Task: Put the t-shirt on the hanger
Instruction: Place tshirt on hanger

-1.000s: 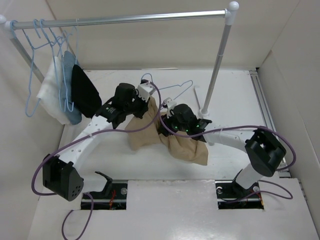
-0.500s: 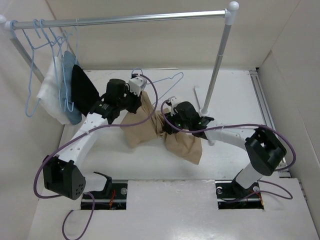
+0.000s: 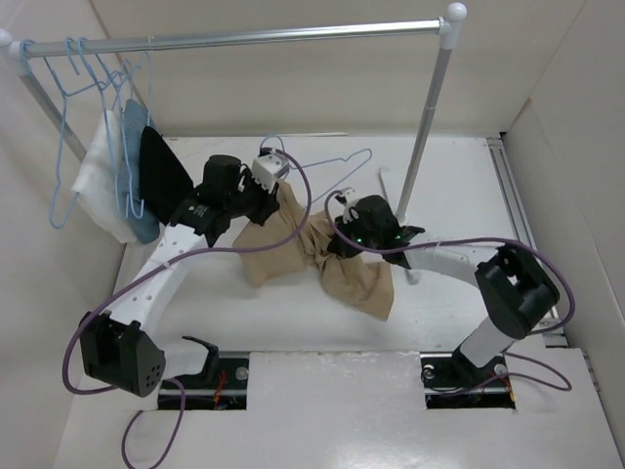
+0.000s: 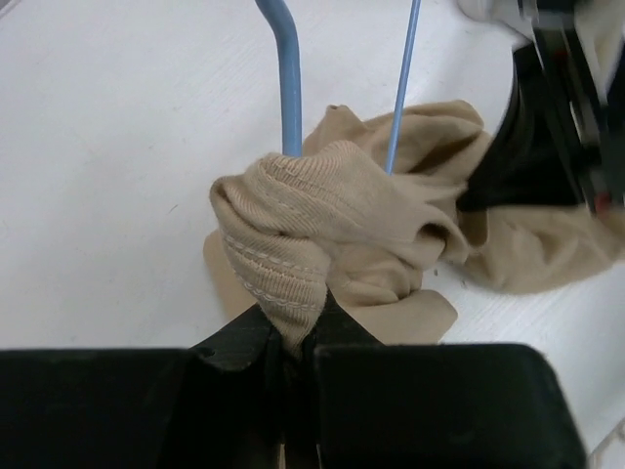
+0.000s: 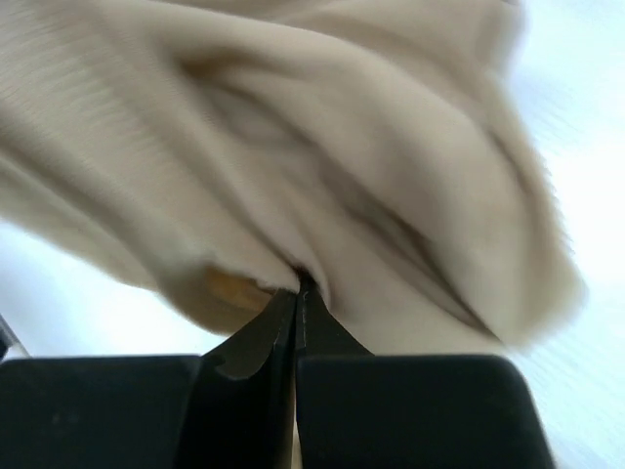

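Because the wrist views sat closest to the work, right gripper (image 5: 296, 288): jaws clenched flat together on a thin fold of the t-shirt (image 5: 322, 166). I judged this pinch was there to hold the body of the cloth away from the neck.
Left gripper (image 4: 293, 337): clamped on the ribbed neck band, which was bunched into a knot just above the fingertips, presumably so the opening could be worked over the wire.
Where the t-shirt was: crumpled mid-table (image 3: 459, 186), drawn between the two grippers, with its lower part trailing toward the right arm's base. It was neither spread out nor hung.
Hanger (image 4: 288, 78): thin light-blue wire held up off the table at the left gripper, together with the collar. Two strands ran down behind the bunched collar, and I could not tell whether either one sat inside the neck hole.
Step, as I read it: feeding the hanger into the collar, with the shoulders not yet seated.
Risk, my guess: the wire could slide out of the collar, since the shoulders were not yet seated.
Rail (image 3: 244, 37): at the far side, carrying spare hangers (image 3: 98, 73), a white cloth (image 3: 93, 186), a blue cloth (image 3: 142, 225) and a black garment (image 3: 166, 176) at its left end, near the left arm but apart from the shirt.
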Robot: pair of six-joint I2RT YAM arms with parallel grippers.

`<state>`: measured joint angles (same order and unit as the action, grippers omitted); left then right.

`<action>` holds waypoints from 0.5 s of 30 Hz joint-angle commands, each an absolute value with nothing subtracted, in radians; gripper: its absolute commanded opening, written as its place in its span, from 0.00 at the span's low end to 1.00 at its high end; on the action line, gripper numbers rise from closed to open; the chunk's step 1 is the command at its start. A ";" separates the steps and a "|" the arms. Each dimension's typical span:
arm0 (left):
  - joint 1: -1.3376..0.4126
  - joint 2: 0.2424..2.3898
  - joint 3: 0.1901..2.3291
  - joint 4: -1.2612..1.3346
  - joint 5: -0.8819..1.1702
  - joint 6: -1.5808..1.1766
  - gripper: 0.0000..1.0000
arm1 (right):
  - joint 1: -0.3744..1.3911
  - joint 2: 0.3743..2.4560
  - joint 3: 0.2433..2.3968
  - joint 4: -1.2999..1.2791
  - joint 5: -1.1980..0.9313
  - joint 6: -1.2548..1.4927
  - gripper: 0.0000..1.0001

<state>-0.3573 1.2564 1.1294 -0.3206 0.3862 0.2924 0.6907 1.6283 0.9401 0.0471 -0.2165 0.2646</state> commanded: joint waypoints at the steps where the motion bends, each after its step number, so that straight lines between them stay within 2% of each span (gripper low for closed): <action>1: -0.319 1.172 1.177 -0.385 0.541 0.444 0.00 | 0.582 1.516 0.842 0.121 -0.233 0.374 0.00; 3: -0.296 1.118 1.177 -0.452 0.655 0.562 0.00 | 0.498 1.445 0.780 0.132 -0.219 0.409 0.00; 8: -0.296 1.025 1.085 -0.589 0.701 0.832 0.00 | 0.442 1.181 0.664 0.111 -0.117 0.428 0.00; 12: -0.336 0.997 1.046 -0.548 0.626 0.813 0.00 | 0.423 1.059 0.653 0.055 -0.057 0.455 0.00; 15: -0.396 0.997 1.013 -0.483 0.482 0.790 0.00 | 0.414 0.952 0.653 -0.003 0.001 0.456 0.00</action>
<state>-0.3679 1.0080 1.0420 -0.5293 0.5903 0.7544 0.4385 1.0302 0.6701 0.0605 -0.1200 0.4362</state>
